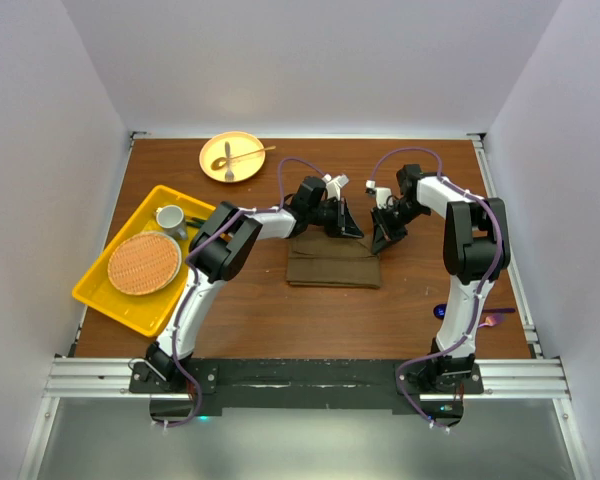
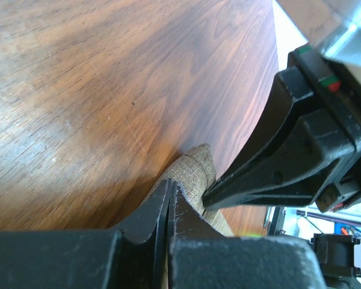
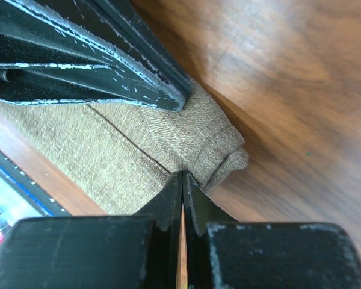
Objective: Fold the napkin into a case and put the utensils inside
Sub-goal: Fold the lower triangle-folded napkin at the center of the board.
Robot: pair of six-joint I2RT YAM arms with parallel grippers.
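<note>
Left gripper [image 1: 350, 230]: clamps the far edge of the napkin [image 1: 333, 265], its fingers [image 2: 150, 220] pressed together on a thin fold of olive-brown cloth. Right gripper [image 1: 382, 242]: likewise closed tight on the napkin's right edge, close beside the left one; fingers [image 3: 168, 208] squeezed with no gap between them, a rolled, bunched corner of cloth bulging just beyond the tips. The left one pinches the far edge near its right end, the right one the right edge, both tilted toward each other. Napkin itself: lies folded as a flat, wide rectangle on the brown wooden table [image 1: 280, 320], about mid-table, ahead of both arm bases. Farther back and left of centre: round yellow plate [image 1: 212, 162] carrying two pale utensils [image 1: 242, 154], well apart from the cloth. At the left side: yellow tray [image 1: 130, 308], set at an angle, holding a round woven mat [image 1: 145, 263] with a small cup [image 1: 170, 217] just beyond it at the tray's far end. Near the right arm's lower link, on the wood: small blue object [image 1: 442, 310] and, further right, a purple piece [image 1: 498, 318]; possibly one spoon partly hidden by the arm, but too small to tell.
</note>
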